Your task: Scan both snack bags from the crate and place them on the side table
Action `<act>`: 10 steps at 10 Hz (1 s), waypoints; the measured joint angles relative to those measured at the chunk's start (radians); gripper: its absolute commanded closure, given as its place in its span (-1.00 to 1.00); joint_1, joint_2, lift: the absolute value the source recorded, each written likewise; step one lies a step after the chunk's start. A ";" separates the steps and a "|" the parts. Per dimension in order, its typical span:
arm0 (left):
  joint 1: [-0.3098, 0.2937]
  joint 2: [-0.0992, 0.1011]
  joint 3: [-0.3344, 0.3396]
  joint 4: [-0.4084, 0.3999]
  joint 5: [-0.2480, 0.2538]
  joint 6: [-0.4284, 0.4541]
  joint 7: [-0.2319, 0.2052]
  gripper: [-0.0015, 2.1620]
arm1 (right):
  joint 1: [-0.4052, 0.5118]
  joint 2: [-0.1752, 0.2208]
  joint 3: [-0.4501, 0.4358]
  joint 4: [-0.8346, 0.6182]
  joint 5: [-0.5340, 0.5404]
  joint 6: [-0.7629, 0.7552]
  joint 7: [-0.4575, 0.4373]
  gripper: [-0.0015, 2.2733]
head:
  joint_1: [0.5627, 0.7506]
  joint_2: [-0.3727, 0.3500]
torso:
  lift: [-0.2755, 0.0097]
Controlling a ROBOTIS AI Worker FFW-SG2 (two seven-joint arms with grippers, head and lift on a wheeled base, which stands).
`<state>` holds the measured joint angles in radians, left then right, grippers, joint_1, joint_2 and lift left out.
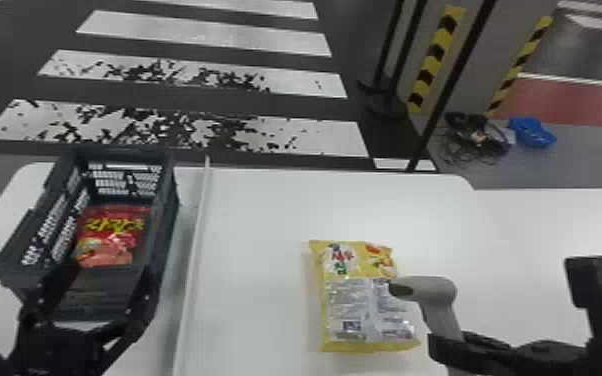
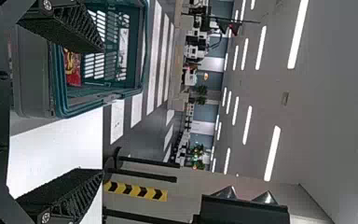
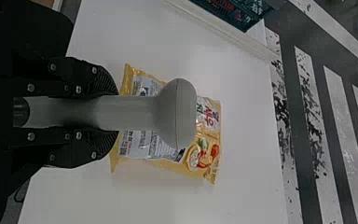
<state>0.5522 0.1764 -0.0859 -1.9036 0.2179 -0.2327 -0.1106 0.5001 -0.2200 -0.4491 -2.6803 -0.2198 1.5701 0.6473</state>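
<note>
Spread on the white table is a yellow snack bag [image 1: 360, 300], its printed back with a barcode facing up. My right gripper [image 1: 452, 345] is closed around the handle of a grey scanner [image 1: 432, 292], whose head hangs over the bag's right part. In the right wrist view the right gripper [image 3: 107, 112] clasps the scanner [image 3: 130, 113] above the yellow bag [image 3: 205, 154]. A red snack bag [image 1: 112, 235] lies in the dark crate [image 1: 165, 220]. My left gripper [image 1: 100, 280] stands open at the crate's near end; in the left wrist view the left gripper [image 2: 102, 109] has nothing between its fingers.
A raised white strip [image 1: 195, 240] runs between the crate's side and the yellow bag's side of the table [image 1: 260, 215]. To the right the white surface continues [image 1: 555, 215]. Black poles and a striped pillar [image 1: 435, 55] stand beyond the table.
</note>
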 measured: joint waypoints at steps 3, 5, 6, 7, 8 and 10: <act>0.002 0.000 0.003 0.003 0.005 -0.007 -0.001 -0.92 | 0.034 0.008 0.079 -0.035 0.021 0.000 0.000 0.98 | 0.41 -0.23 | 0.26; 0.001 -0.002 0.003 0.006 0.005 -0.010 -0.001 -0.92 | 0.053 0.021 0.140 -0.039 0.054 0.000 -0.012 0.98 | 0.41 -0.14 | 0.26; 0.001 -0.001 0.003 0.006 0.005 -0.010 -0.001 -0.92 | 0.059 0.028 0.181 -0.039 0.086 0.000 -0.023 0.98 | 0.41 -0.10 | 0.26; 0.000 0.000 0.003 0.008 0.005 -0.010 -0.001 -0.92 | 0.062 0.035 0.218 -0.032 0.114 0.000 -0.050 0.98 | 0.41 -0.07 | 0.26; 0.000 0.000 0.003 0.009 0.006 -0.010 -0.001 -0.92 | 0.063 0.038 0.248 -0.017 0.130 0.000 -0.082 0.98 | 0.41 -0.07 | 0.26; -0.004 0.000 0.000 0.012 0.006 -0.008 -0.001 -0.92 | 0.061 0.041 0.328 0.013 0.200 0.000 -0.164 0.98 | 0.41 -0.09 | 0.26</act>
<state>0.5479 0.1764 -0.0857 -1.8918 0.2238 -0.2405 -0.1119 0.5615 -0.1788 -0.1215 -2.6674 -0.0201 1.5701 0.4828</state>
